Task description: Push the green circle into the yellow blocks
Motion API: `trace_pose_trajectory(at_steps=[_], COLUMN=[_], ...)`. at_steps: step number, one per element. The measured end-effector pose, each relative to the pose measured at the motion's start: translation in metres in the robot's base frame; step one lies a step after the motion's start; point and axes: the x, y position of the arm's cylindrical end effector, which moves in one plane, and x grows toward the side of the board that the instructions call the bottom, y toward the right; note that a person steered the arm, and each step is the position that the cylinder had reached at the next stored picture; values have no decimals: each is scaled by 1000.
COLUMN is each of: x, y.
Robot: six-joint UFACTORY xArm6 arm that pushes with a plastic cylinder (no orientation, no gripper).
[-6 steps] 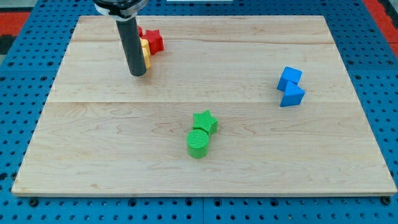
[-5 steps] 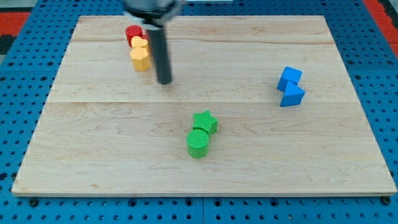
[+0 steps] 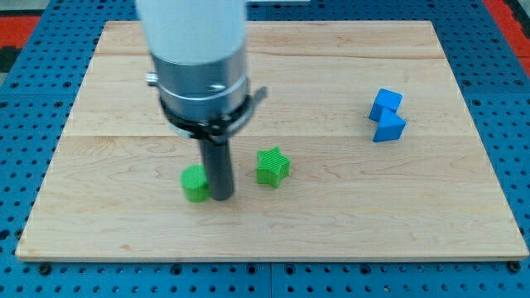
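The green circle (image 3: 195,183) lies on the wooden board (image 3: 331,207) left of centre, near the view's bottom. My tip (image 3: 220,195) stands right against its right side. The green star (image 3: 272,166) lies a short way to the right of the rod, apart from it. The yellow blocks do not show: the arm's wide body covers the board's upper left, where they lay in the earlier frames.
Two blue blocks (image 3: 386,115) sit touching each other at the view's right, one above the other. The arm's grey and white body (image 3: 199,58) fills the upper left of the view. A blue pegboard (image 3: 25,116) surrounds the board.
My tip has moved from the upper left down to the board's lower middle. The green circle has slid left, away from the green star. The yellow and red blocks are now hidden.
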Motion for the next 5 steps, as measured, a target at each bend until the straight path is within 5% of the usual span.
trace_pose_trajectory(at_steps=[1, 5], x=[27, -118], y=[-22, -66])
